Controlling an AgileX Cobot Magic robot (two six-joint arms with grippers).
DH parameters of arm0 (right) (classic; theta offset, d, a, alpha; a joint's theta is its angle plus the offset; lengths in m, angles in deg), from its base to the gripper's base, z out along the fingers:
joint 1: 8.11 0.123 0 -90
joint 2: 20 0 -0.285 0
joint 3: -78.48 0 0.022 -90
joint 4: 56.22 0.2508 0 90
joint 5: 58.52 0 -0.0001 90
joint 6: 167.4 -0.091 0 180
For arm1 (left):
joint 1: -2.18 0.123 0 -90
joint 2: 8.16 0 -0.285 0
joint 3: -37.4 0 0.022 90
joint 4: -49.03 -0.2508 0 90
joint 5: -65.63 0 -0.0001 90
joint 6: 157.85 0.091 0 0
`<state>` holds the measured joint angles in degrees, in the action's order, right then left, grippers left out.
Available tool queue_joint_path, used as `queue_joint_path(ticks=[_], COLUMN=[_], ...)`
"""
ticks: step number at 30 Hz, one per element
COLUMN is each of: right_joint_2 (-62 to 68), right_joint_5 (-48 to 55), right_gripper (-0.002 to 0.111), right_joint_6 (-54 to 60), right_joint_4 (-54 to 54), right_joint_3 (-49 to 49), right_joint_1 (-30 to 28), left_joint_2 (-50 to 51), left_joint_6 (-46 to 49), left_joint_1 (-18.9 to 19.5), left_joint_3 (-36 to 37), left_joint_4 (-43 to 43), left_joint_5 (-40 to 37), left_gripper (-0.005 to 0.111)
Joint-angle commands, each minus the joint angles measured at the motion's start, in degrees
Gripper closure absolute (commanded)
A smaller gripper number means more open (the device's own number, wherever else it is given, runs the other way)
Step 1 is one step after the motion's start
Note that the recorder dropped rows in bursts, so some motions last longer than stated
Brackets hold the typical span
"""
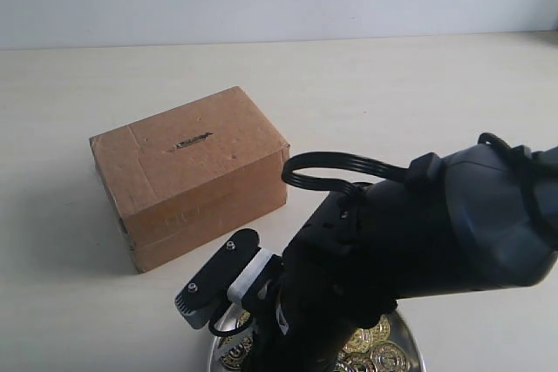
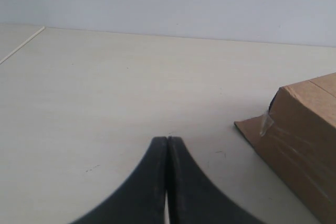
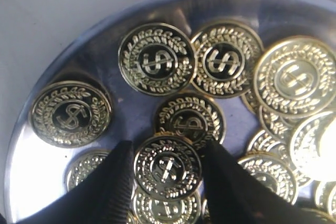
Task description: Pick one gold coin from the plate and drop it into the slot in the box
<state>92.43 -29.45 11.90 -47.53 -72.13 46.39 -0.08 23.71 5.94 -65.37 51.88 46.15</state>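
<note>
A gold coin (image 3: 168, 167) lies on others in the silver plate (image 3: 105, 51), flanked by the right gripper's (image 3: 167, 149) black fingers (image 3: 113, 182), spread to its width; whether they pinch it is unclear. The right arm slants steeply down, hiding most of the plate in the exterior view. Only that view shows the slot (image 1: 193, 139) atop the box (image 1: 200, 180), near the plate. The left gripper's (image 2: 167, 145) fingers, pressed together, point across the table (image 2: 105, 103) beside the box.

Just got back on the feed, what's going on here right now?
The right gripper is down in the plate, its fingers on either side of one gold coin; whether they grip it yet is unclear. The left gripper is shut and empty above the table, near the box with its slot on top.
</note>
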Motion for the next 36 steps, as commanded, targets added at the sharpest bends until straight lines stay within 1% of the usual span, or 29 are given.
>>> queue_joint_path(ticks=[1,4,5,8,9,30,36], right_joint_2=[0.8,0.8,0.8,0.8,0.8,0.6,-2.2], right_joint_5=[0.4,0.4,0.4,0.4,0.4,0.3,0.4], right_gripper=[0.074,0.083,0.090,0.101,0.102,0.101,0.101], right_joint_6=[0.0,0.0,0.0,0.2,0.2,0.7,0.7], right_joint_4=[0.1,0.1,0.1,0.1,0.1,-0.7,-0.8], right_joint_3=[-0.1,-0.1,-0.1,-0.1,-0.1,-0.1,-0.1], right_joint_1=[0.1,0.1,0.1,0.1,0.1,0.1,0.1], left_joint_2=[-0.3,-0.3,-0.3,-0.3,-0.3,-0.3,-0.3], left_joint_6=[0.0,0.0,0.0,0.0,0.0,0.0,0.0], left_joint_1=[0.2,0.2,0.2,0.2,0.2,0.2,0.2], left_joint_3=[0.0,0.0,0.0,0.0,0.0,0.0,0.0], left_joint_4=[0.5,0.5,0.5,0.5,0.5,0.5,0.5], left_joint_5=[0.3,0.3,0.3,0.3,0.3,0.3,0.3], left_gripper=[0.107,0.107,0.107,0.107,0.107,0.107,0.107])
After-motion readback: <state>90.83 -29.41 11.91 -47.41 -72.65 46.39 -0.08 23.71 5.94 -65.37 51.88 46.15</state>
